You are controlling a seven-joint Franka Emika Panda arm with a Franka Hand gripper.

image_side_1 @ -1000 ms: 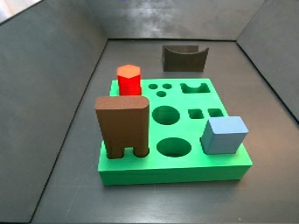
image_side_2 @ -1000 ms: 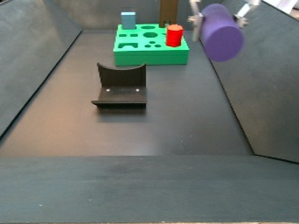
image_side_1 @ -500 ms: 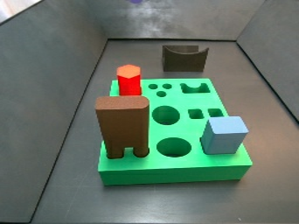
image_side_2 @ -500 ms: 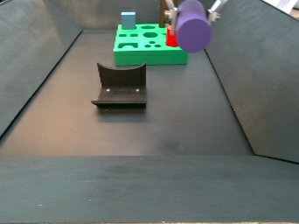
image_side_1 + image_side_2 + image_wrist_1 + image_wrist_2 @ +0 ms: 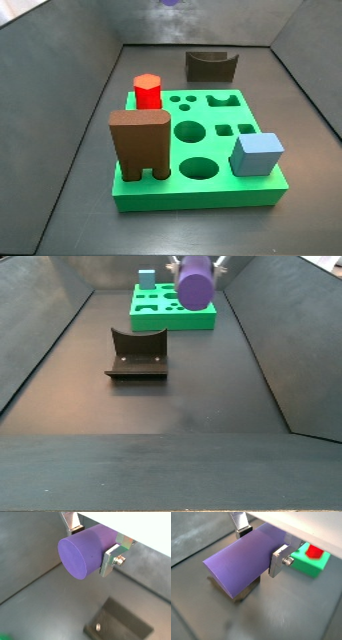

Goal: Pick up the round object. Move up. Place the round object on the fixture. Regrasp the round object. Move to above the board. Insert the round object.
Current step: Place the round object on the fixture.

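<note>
The peg [image 5: 195,281] hangs in the air, clamped crosswise between the gripper's [image 5: 92,543] two silver fingers [image 5: 110,558], which pinch its curved flanks and leave both flat ends free. Over the last second it has travelled in a side view from about 2 o'clock, out by the right wall, toward 12 o'clock, and now sits high in line with the board [image 5: 171,308]. In the side view facing the board only a purple smudge [image 5: 168,3] shows at the top edge. That drift suggests the carry toward the fixture [image 5: 136,355] is under way; the peg is well above it and not yet lowered.

The peg is a smooth, matte purple cylinder with clean round faces. The fixture is a dark brown block with a curved notch, seen below the peg in a wrist view [image 5: 246,592]. The board is a thick bright green slab with round and square holes. On it stand a red hexagonal peg [image 5: 147,92], a brown arch block [image 5: 139,144] and a pale blue cube [image 5: 257,154]. The floor [image 5: 160,406] is dull dark grey.
</note>
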